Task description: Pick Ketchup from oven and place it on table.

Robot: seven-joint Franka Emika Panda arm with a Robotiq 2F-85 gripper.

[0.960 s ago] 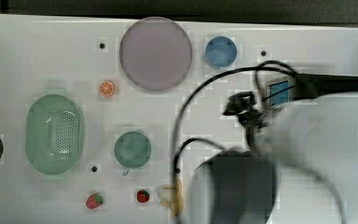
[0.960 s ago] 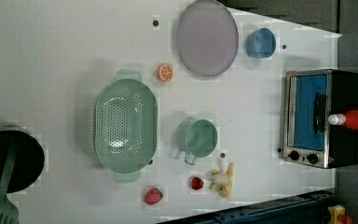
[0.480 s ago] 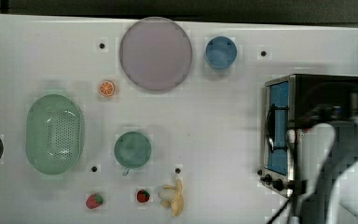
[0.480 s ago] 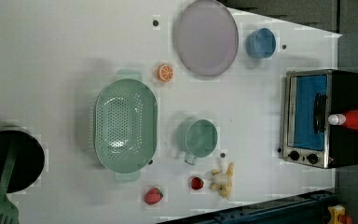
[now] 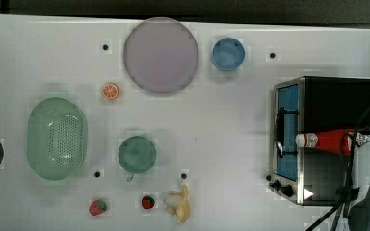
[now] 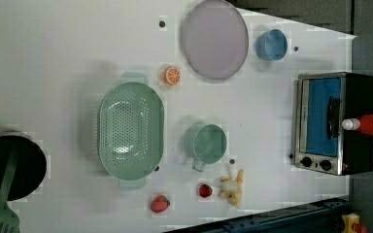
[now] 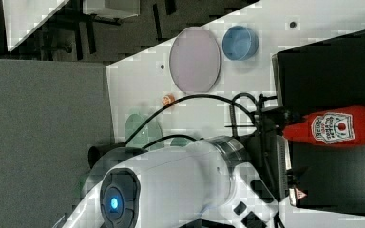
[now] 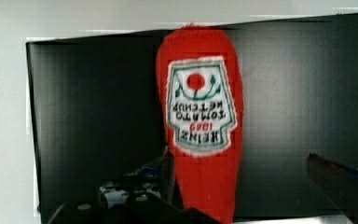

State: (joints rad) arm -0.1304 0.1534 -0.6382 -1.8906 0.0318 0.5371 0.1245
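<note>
Top view: the ketchup (image 5: 330, 141) lies on the oven (image 5: 339, 103) roof, cap toward the door side. Right view: the gripper (image 7: 278, 116) seems just off the cap end. Wrist view: fingers (image 8: 340, 179) spread, bottle lengthwise between them.

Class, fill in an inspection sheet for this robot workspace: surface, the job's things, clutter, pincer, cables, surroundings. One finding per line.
Surface: white table with small dark holes.
Job's things: ketchup lies on the black top of the oven, cap over the oven's blue glass door.
Clutter: green colander, green cup, lilac plate, blue bowl, orange slice, two strawberries, banana.
Pincer: pincer open, beside the ketchup, not gripping it.
Cables: black cables loop along the arm.
Surroundings: dark pot with a green spatula at the table edge.
</note>
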